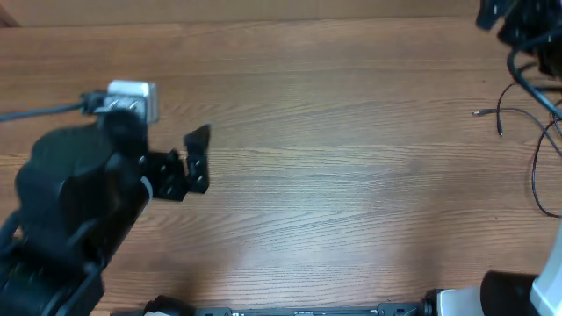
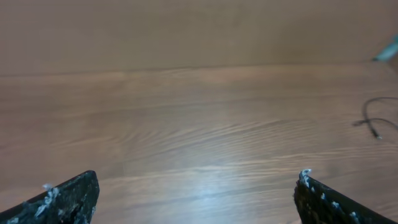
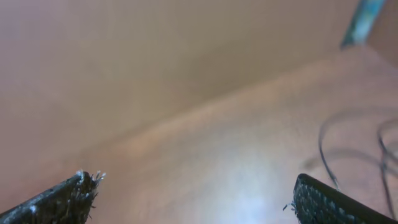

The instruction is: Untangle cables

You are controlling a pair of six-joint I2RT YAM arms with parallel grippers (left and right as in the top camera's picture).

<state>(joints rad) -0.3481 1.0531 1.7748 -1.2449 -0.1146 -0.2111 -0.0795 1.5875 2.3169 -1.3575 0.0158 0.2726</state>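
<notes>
Cables point(image 1: 534, 175) lie loose at the right edge of the surface point(image 1: 351, 193), well apart from the left end effector point(image 1: 199, 158), which is wide and empty. The right end effector point(image 3: 194, 196), also wide, is nearer, so it should pinch one strand by its plug.

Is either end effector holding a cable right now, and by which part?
Nothing is held: the left end effector and right end effector are open, with the cables lying apart.
</notes>
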